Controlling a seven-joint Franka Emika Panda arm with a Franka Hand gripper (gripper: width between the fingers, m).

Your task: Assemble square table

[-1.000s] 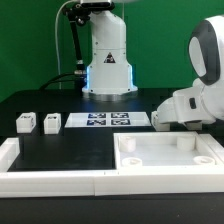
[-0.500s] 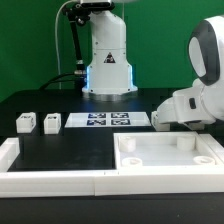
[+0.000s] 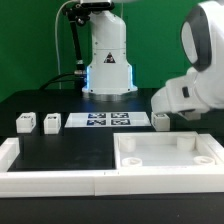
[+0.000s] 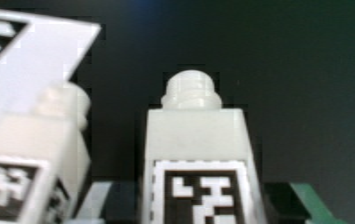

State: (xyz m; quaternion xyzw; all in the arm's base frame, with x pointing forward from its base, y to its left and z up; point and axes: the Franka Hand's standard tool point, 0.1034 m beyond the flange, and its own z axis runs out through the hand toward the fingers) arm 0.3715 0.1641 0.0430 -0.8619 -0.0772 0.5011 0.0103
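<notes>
The exterior view shows the whole bench. The white arm leans in from the exterior view's right, and its gripper (image 3: 161, 122) hangs low over the black table (image 3: 80, 145), just past the right end of the marker board (image 3: 105, 121). A small white held leg (image 3: 161, 120) shows beneath the hand. This view does not show whether it is clear of the surface.

The square panel (image 3: 150, 158) lies rim up at the near right, just in front of the gripper. A low white wall (image 3: 50, 180) edges the near side and left corner. Two spare legs (image 3: 25, 123) (image 3: 51, 123) lie well apart from the arm, at the far left. A broad strip of bare black surface lies between them and the panel.

The wrist view alone shows the grip. The held leg (image 4: 200, 140) lies on its side with its peg pointing away and its tag facing the camera. Dark green fingers (image 4: 307, 197) press on both its sides, so the jaws are partly closed around it. This view also shows a neighbour leg (image 4: 41, 135) just beside it, with a corner of the marker board (image 4: 23, 45) beyond.
</notes>
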